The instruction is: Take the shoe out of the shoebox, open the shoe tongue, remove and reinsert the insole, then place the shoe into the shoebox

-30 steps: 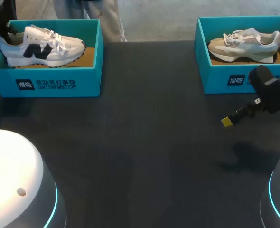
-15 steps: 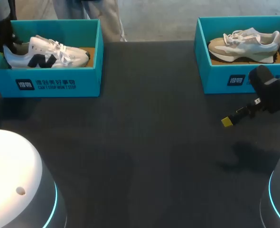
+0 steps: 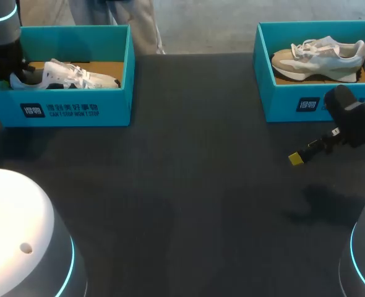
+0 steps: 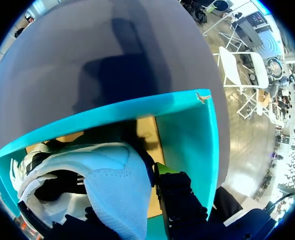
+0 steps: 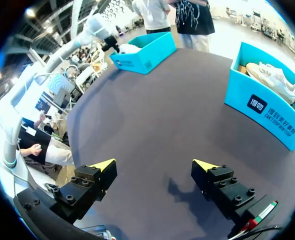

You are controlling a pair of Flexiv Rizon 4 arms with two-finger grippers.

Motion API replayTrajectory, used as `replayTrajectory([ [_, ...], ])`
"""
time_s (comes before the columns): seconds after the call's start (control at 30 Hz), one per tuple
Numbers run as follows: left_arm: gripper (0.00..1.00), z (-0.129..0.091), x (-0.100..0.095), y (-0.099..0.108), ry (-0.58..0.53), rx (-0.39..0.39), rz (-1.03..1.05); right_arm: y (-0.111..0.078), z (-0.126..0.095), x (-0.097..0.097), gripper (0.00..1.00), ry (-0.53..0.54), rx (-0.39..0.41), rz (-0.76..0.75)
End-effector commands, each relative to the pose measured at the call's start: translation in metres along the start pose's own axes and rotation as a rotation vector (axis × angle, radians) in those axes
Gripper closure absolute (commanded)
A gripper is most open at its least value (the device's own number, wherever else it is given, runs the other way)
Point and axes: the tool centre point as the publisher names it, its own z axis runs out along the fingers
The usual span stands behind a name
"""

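White mesh sneaker w/ dark logo [image 3: 65, 77] sits low inside open teal cardboard shoebox [image 3: 71, 108], heel pinched btwn left gripper [image 4: 112, 200] fingers, toe pointing away; box wall just beside.

Left gripper [image 4: 125, 197] clamped, right gripper [image 5: 153, 166] spread.

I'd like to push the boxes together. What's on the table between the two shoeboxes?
Nothing: the head view shows only bare dark table between the left shoebox and the right shoebox.
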Motion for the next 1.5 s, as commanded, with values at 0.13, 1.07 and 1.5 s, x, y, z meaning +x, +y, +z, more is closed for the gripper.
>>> replayTrajectory([
  [0.13,1.00,0.016,-0.002,0.003,-0.022,0.036,0.007,0.000,0.000,0.000,0.00,-0.001,0.000,0.000],
  [1.07,0.71,0.049,-0.004,0.003,-0.022,0.116,0.038,0.000,0.000,0.000,0.00,-0.001,0.000,0.000],
  [1.5,0.42,0.022,-0.004,0.005,-0.051,0.071,0.048,0.000,0.000,0.000,0.00,-0.001,0.000,0.000],
])
